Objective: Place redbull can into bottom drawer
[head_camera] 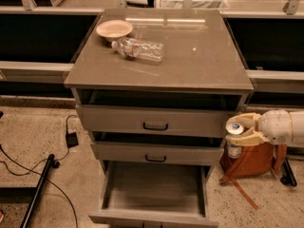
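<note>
Camera view: The cream-coloured end effector [236, 136], reaching in from the right, is clamped around the upright redbull can [233, 147], just right of the middle drawer [156, 152]. The bottom drawer [154, 188] stands pulled open, lower left of the can. On the tabletop [199, 56], a clear plastic bottle [138, 49] lies beside a shallow bowl [114, 30]. A brown bag [251, 161] sits behind the can.

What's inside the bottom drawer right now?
Only its bare grey floor shows in the bottom drawer; its back part is covered by the middle drawer. The gripper holds the redbull can outside, beside the cabinet.
</note>
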You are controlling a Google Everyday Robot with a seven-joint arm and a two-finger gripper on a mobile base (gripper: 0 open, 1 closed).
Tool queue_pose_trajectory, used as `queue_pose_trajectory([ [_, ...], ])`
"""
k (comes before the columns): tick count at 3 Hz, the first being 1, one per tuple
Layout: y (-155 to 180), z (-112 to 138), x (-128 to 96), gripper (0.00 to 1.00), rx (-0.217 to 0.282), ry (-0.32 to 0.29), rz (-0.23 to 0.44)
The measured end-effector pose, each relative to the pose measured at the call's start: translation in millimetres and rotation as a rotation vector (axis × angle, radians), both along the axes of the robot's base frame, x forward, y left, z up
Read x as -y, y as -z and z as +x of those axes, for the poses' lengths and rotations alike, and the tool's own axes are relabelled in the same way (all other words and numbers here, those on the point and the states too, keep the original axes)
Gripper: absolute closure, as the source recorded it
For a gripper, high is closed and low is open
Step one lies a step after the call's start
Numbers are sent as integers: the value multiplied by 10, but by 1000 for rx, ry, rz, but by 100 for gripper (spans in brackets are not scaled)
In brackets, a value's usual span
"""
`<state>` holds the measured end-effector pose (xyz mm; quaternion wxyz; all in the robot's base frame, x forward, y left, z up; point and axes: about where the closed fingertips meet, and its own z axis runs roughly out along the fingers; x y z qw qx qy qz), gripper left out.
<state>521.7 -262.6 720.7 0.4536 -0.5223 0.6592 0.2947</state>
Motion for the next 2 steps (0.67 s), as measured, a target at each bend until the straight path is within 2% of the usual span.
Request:
queue_pose_trajectory([
  [1, 692, -180, -22, 100, -40, 11, 102],
  [2, 1471, -377, -45, 100, -80, -5, 180],
])
